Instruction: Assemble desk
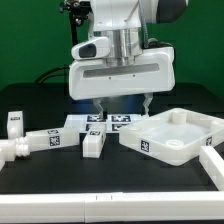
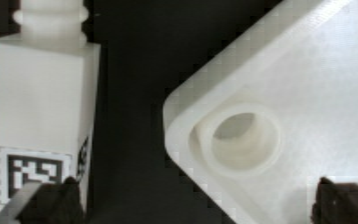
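The white desk top (image 1: pixel 176 135) lies on the black table at the exterior view's right, rim up. In the wrist view its corner (image 2: pixel 274 90) shows a round hole (image 2: pixel 242 136). A white square-post leg (image 2: pixel 41 100) with a tag lies beside that corner, apart from it. In the exterior view legs lie at the left (image 1: pixel 32 146), far left (image 1: pixel 12 122) and centre (image 1: pixel 92 144). My gripper (image 1: pixel 124 106) hangs open and empty by the top's left corner. In the wrist view the gripper (image 2: pixel 197 204) straddles the gap between leg and corner.
The marker board (image 1: pixel 108 123) lies behind the gripper's fingers. A white frame rail runs along the front (image 1: pixel 110 198) and right (image 1: pixel 214 165) of the table. A green wall stands behind.
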{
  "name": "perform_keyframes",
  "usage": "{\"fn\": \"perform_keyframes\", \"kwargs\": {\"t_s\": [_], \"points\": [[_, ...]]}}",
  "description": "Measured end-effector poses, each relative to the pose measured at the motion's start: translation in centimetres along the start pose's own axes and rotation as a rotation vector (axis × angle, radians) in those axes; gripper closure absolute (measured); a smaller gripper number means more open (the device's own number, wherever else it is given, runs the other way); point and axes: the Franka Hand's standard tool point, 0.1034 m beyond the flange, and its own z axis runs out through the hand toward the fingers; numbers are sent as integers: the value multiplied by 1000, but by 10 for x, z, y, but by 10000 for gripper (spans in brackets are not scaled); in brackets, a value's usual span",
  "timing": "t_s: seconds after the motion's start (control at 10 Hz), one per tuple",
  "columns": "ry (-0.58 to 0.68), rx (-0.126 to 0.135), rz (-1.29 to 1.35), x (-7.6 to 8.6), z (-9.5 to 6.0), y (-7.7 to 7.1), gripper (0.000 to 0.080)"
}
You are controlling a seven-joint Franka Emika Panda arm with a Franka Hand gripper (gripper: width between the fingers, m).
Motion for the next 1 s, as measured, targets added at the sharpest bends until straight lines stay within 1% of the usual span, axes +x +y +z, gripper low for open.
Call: {"fn": "perform_keyframes", "kwargs": {"t_s": [0.1,0.2,0.3,0.4,0.5,0.6,0.7,1.0], "points": [[3,-2,-15,2,0,-2,151],[24,-16,-120,15,-1,-14,151],[36,-14,-193,29,1,-18,151],[42,-11,-244,42,6,-25,151],[53,-6,-271,50,12,-42,151],[74,-11,-256,45,14,-56,151],[68,-13,-272,43,14,-55,151],[69,-15,-294,44,16,-53,151]]}}
